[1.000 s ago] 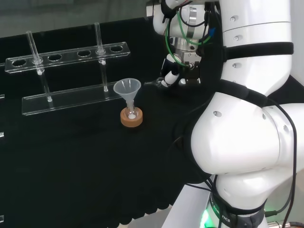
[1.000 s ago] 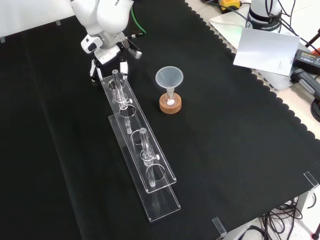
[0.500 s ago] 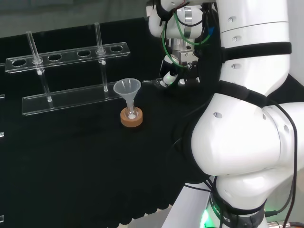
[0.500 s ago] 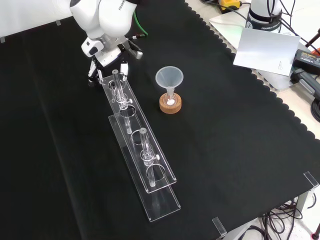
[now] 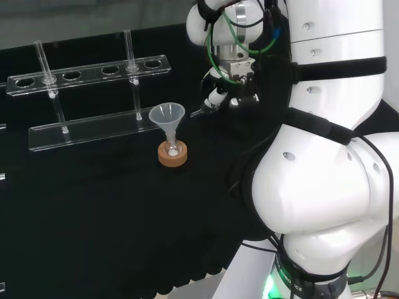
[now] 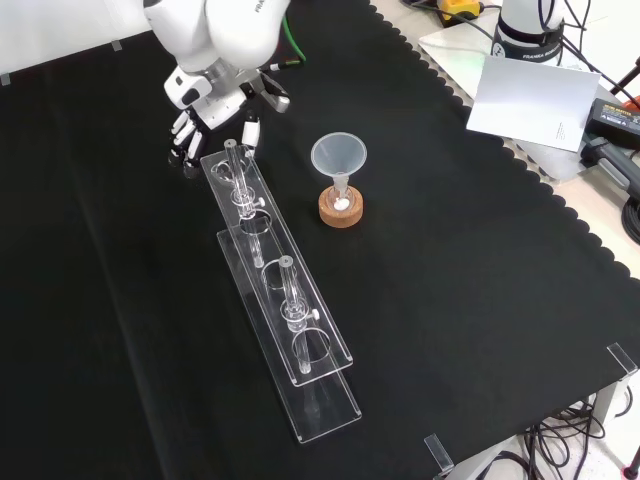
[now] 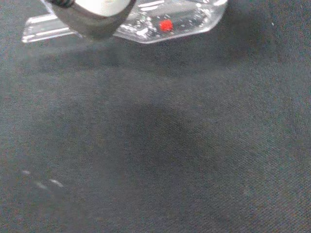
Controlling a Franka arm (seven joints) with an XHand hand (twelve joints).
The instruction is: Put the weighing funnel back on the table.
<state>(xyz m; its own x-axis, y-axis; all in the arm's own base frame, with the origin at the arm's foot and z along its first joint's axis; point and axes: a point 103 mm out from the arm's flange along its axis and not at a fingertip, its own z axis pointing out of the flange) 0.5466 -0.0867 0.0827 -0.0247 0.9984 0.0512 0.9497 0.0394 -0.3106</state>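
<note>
I'm raising and tilting my wrist; hand (image 6: 215, 112) opening beside weighing funnel (image 7: 165, 22), just over desk (image 6: 450, 300). Release looks under way.

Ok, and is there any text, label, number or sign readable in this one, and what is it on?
On the arm's upper link, front view: dark lettering, partly cut off by the picture's edge, not legible as a whole.
On the arm's base, head view: small lettering, too small to read.
On the white sheet, front view: a faint mark, too small to read.
On the weighing funnel, wrist view: a red patch, no letters.
</note>
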